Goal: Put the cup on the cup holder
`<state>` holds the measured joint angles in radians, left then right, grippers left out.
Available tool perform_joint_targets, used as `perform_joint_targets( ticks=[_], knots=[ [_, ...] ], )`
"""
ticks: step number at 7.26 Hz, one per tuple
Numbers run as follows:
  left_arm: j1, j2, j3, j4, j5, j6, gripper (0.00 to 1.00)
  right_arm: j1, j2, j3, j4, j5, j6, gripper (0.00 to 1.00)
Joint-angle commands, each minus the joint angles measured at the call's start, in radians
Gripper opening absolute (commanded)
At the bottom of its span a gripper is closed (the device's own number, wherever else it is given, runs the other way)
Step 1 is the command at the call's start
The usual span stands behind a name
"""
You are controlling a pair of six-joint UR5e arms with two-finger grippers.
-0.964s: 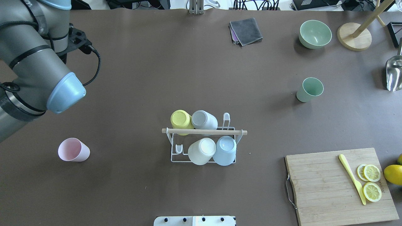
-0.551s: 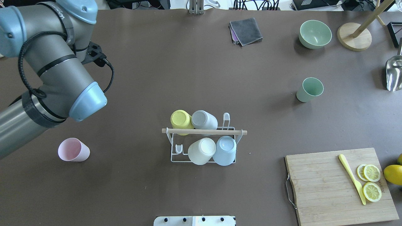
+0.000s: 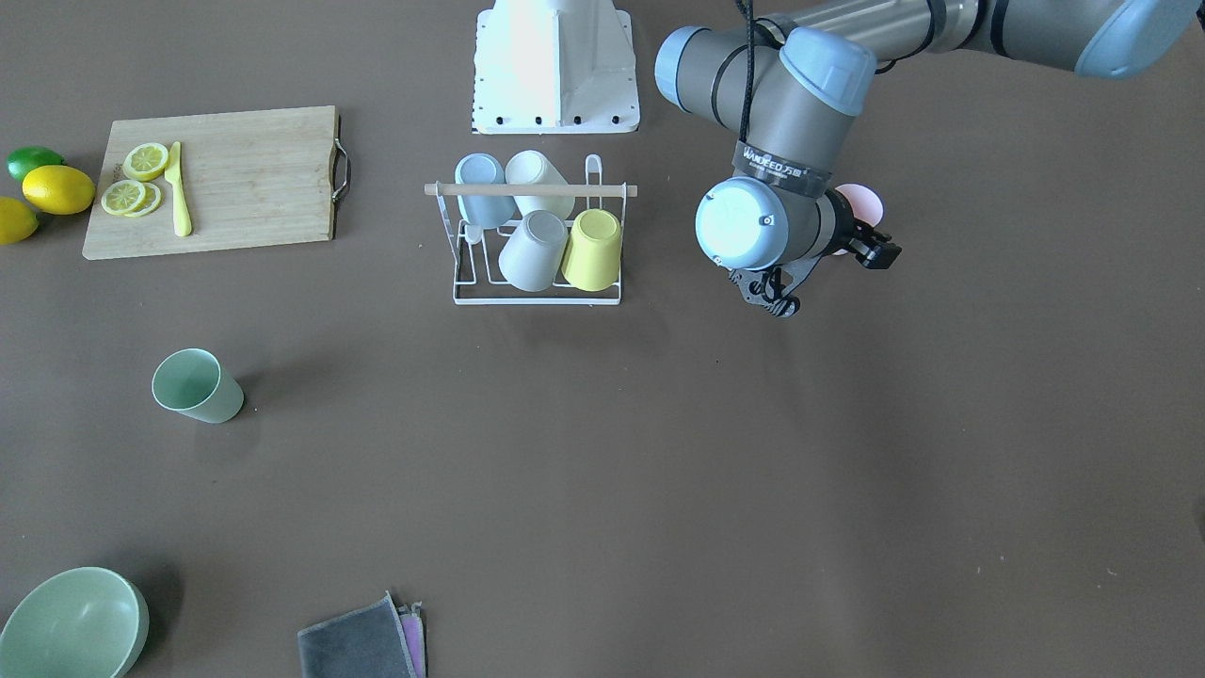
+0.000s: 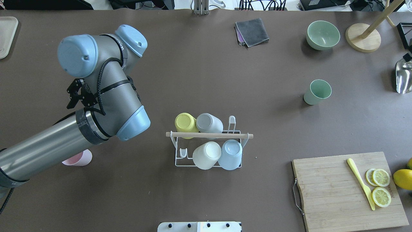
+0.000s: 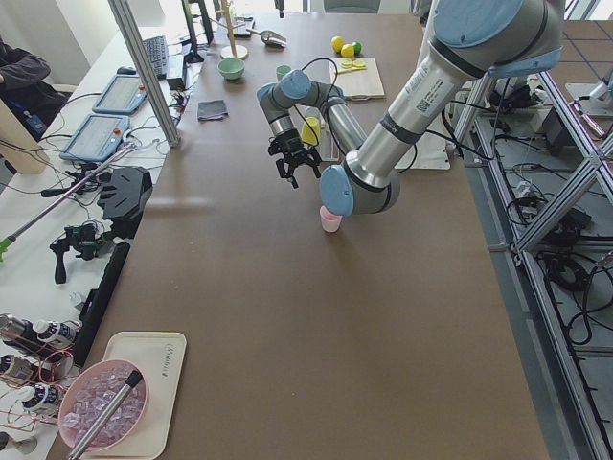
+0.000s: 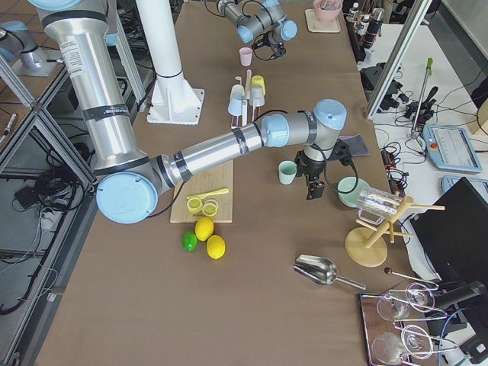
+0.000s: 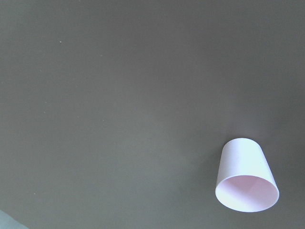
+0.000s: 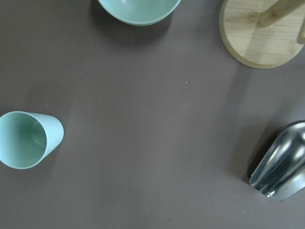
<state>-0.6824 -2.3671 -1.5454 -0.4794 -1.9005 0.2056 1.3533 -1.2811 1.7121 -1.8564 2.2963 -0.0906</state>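
Note:
The white wire cup holder (image 4: 179, 160) with a wooden rod handle stands mid-table and holds several upturned cups; it also shows in the front view (image 3: 461, 282). A pink cup (image 4: 80, 159) stands upright to the holder's left, partly hidden under my left forearm; the left wrist view shows it (image 7: 247, 175) empty, below and to the right. My left gripper (image 4: 72, 96) is open and empty, above the table beyond the pink cup (image 3: 861, 201). A green cup (image 4: 317, 91) stands at the right. My right gripper (image 6: 314, 187) hovers near it; it is open and empty.
A green bowl (image 4: 323, 34), a wooden stand base (image 4: 363, 38) and a metal scoop (image 4: 403, 75) are at the far right. A folded grey cloth (image 4: 252, 31) lies at the back. A cutting board (image 4: 349, 190) with lemon slices and a yellow knife is at the front right.
My left arm has swung right and forward over the table. Its gripper has come into view and its forearm now covers part of the pink cup. The cups and holder have not moved.

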Motion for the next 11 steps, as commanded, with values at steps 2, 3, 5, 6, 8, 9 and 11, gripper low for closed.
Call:
perform_joint_targets(
  ticks=[2, 3, 5, 6, 8, 9, 11],
  knots=[
    [0.058, -0.02, 0.085, -0.013, 0.0, 0.012, 0.98, -0.1, 0.068, -0.003, -0.049, -0.003, 0.0, 1.0],
    [0.073, -0.021, 0.1, -0.018, 0.0, 0.012, 0.98, -0.105, 0.074, 0.0, -0.049, -0.002, 0.0, 1.0],
    [0.089, -0.003, 0.134, -0.082, -0.002, 0.009, 0.98, -0.138, 0.12, -0.005, -0.078, -0.005, 0.0, 1.0],
    [0.089, 0.011, 0.139, -0.111, -0.002, 0.012, 0.98, -0.169, 0.146, -0.006, -0.134, -0.006, 0.0, 1.0],
    [0.089, 0.041, 0.128, -0.114, -0.003, 0.012, 0.98, -0.239, 0.213, -0.011, -0.222, -0.078, 0.0, 1.0],
    [0.104, 0.058, 0.13, -0.125, -0.002, 0.012, 0.98, -0.244, 0.227, -0.015, -0.231, -0.096, 0.0, 1.0],
    [0.135, 0.063, 0.14, -0.125, -0.002, 0.012, 0.98, -0.285, 0.3, -0.054, -0.301, -0.139, -0.001, 1.0]
  ],
)
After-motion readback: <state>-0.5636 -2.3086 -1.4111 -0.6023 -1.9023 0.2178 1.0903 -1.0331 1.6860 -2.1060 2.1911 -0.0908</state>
